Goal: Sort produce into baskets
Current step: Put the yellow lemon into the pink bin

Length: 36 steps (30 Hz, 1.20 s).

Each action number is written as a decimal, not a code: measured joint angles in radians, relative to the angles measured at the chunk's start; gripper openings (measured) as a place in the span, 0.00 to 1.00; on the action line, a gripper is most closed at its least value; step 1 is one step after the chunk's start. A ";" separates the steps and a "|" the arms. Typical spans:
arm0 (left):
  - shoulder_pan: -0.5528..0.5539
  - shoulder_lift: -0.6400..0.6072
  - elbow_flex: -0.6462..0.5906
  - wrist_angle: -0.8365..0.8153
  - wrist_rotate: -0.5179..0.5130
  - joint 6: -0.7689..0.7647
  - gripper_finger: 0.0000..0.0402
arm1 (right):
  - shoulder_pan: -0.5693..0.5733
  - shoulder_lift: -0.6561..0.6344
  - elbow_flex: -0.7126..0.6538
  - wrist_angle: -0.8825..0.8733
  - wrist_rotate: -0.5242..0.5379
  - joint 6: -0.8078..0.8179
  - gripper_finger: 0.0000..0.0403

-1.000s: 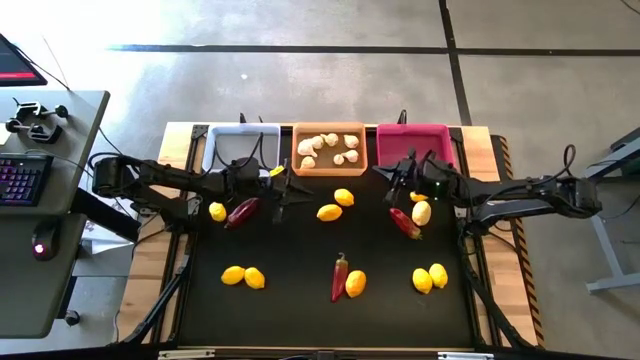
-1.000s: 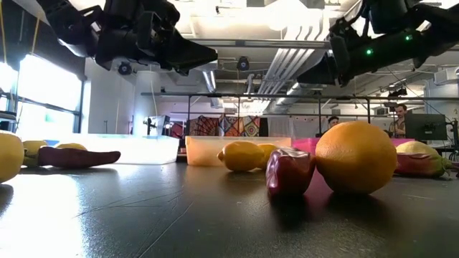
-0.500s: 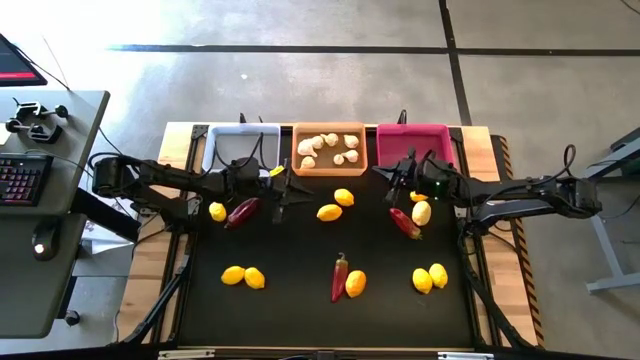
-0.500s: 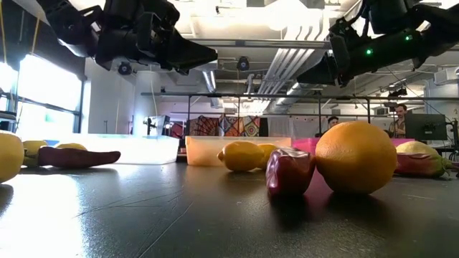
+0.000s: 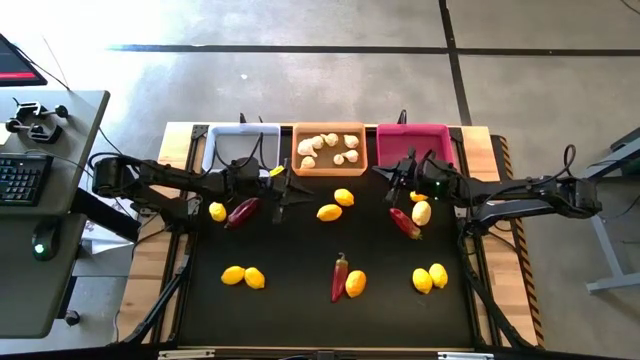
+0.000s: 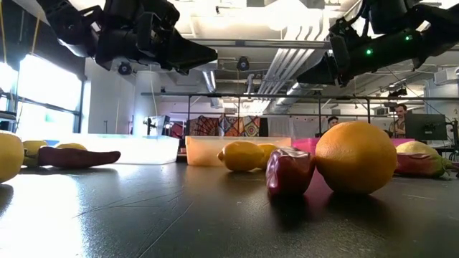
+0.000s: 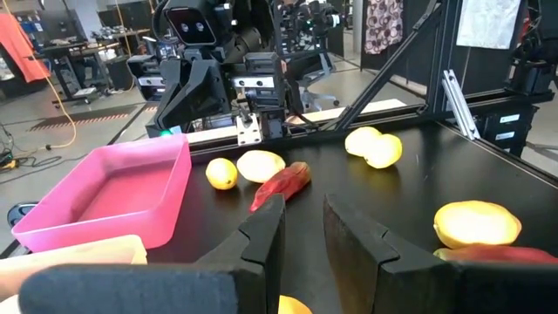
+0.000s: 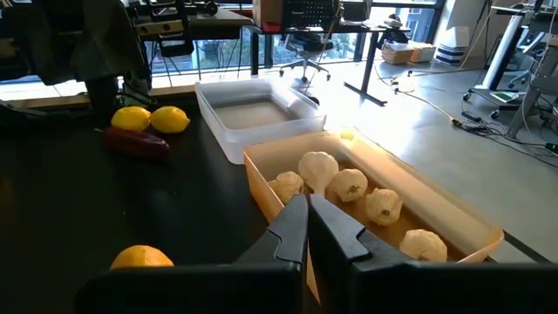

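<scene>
Above the back half of the black worktop [image 5: 300,250], my left pincer [image 5: 283,195] hangs clear of the surface, just in front of where the white basket [image 5: 240,127] meets the orange basket [image 5: 327,126]. Its fingers [image 7: 261,240] stand a little apart and there is nothing between them. My right pincer [image 5: 397,188] hangs off the near left corner of the magenta basket [image 5: 415,128]; its fingers [image 8: 292,228] are pressed together, also on nothing.

The three baskets sit side by side along the far edge: white on my left, orange in the middle, magenta on my right. Garlic bulbs [image 5: 325,148] lie in the orange one.

The other produce lies loose on the worktop. A chili pepper [image 5: 243,212] lies near my left pincer with a lemon [image 5: 217,211] just beside it. Two lemons [image 5: 337,205] lie near each other towards the middle. A second chili [image 5: 404,222] lies below my right pincer, with a pale oval piece [image 5: 421,212] touching it. Nearer the front are a pair of lemons [image 5: 244,276] on my left, a third chili [image 5: 340,276] beside a lemon [image 5: 355,283] in the middle, and another lemon pair [image 5: 430,278] on my right.
</scene>
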 joint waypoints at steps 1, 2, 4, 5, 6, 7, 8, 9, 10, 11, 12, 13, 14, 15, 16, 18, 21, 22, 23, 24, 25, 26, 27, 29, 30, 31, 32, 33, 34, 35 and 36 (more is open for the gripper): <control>0.000 0.000 0.000 0.000 0.000 0.000 0.17 | 0.000 0.000 0.000 0.000 0.000 0.000 0.00; 0.000 0.000 0.000 0.000 0.000 0.000 0.17 | 0.000 0.000 0.000 0.000 0.000 0.000 0.00; 0.000 0.000 0.000 0.000 0.000 0.000 0.17 | 0.000 0.000 0.000 0.000 0.000 0.000 0.00; 0.000 0.000 0.000 0.000 0.000 0.000 0.17 | 0.000 0.000 0.000 0.000 0.000 0.000 0.00; 0.000 0.000 0.000 0.000 0.000 -0.001 0.17 | 0.000 0.000 0.000 0.000 0.000 0.000 0.00; 0.000 0.000 0.000 0.000 0.000 -0.003 0.17 | 0.000 0.000 0.000 0.000 0.000 0.000 0.00; 0.000 0.000 0.000 0.000 0.000 -0.003 0.17 | 0.000 0.000 0.000 0.000 0.000 0.000 0.00; 0.000 0.000 0.000 0.000 0.000 -0.003 0.17 | 0.000 0.000 0.000 0.000 0.001 0.000 0.00; 0.000 0.000 0.000 0.000 0.000 -0.004 0.17 | 0.000 0.000 0.000 0.000 0.001 0.000 0.00; 0.000 0.000 0.000 0.000 0.000 -0.012 0.17 | 0.000 0.000 0.000 0.000 0.001 0.000 0.00; 0.000 0.000 0.000 0.000 0.000 -0.020 0.17 | 0.000 0.000 0.000 0.000 0.000 0.000 0.00; 0.000 0.000 0.000 0.000 0.000 -0.027 0.17 | 0.000 0.000 0.000 0.000 -0.006 0.002 0.00; 0.000 0.000 0.000 0.000 0.002 -0.030 0.17 | -0.001 0.001 0.000 0.000 -0.040 0.005 0.00; 0.000 0.000 0.000 0.000 0.004 -0.035 0.16 | -0.001 0.003 0.000 0.007 -0.094 0.004 0.00; 0.000 0.000 0.000 0.000 0.007 -0.037 0.16 | -0.001 0.005 0.000 0.023 -0.160 0.000 0.00; 0.000 0.000 0.000 0.000 0.011 -0.038 0.15 | 0.003 0.011 0.000 0.078 -0.271 -0.007 0.00; -0.002 0.000 0.005 -0.001 0.011 -0.051 0.13 | 0.009 0.017 0.001 0.130 -0.353 -0.008 0.00; -0.002 0.000 0.005 -0.001 0.012 -0.053 0.13 | 0.013 0.017 0.001 0.130 -0.363 -0.009 0.00; -0.002 0.000 0.005 -0.002 0.012 -0.053 0.12 | 0.017 0.017 0.001 0.132 -0.365 -0.014 0.00; -0.002 0.000 0.005 -0.004 0.012 -0.053 0.12 | 0.021 0.017 0.001 0.133 -0.367 -0.017 0.00; -0.002 0.000 0.005 -0.005 0.013 -0.053 0.12 | 0.024 0.017 0.001 0.133 -0.368 -0.019 0.00; -0.002 0.000 0.005 -0.006 0.013 -0.053 0.11 | 0.027 0.017 0.001 0.133 -0.369 -0.023 0.00; -0.002 0.000 0.005 -0.007 0.013 -0.053 0.11 | 0.032 0.017 0.001 0.135 -0.369 -0.027 0.00; -0.002 0.000 0.005 -0.009 0.013 -0.053 0.11 | 0.041 0.017 0.001 0.139 -0.369 -0.038 0.00; -0.002 0.000 0.005 -0.009 0.013 -0.053 0.11 | 0.046 0.017 0.001 0.140 -0.369 -0.044 0.00; -0.002 0.000 0.005 -0.009 0.013 -0.053 0.11 | 0.049 0.017 0.001 0.141 -0.369 -0.049 0.00; -0.002 0.000 0.005 -0.009 0.013 -0.053 0.10 | 0.053 0.017 0.001 0.140 -0.369 -0.053 0.00; -0.002 0.000 0.005 -0.009 0.013 -0.053 0.10 | 0.056 0.017 0.001 0.139 -0.369 -0.053 0.00; -0.002 0.000 0.005 -0.009 0.013 -0.053 0.10 | 0.060 0.017 0.001 0.131 -0.369 -0.053 0.00; -0.002 0.000 0.005 -0.009 0.013 -0.053 0.10 | 0.066 0.017 0.001 0.114 -0.371 -0.053 0.00; -0.002 0.000 0.005 -0.009 0.013 -0.054 0.10 | 0.070 0.017 0.001 0.088 -0.372 -0.054 0.00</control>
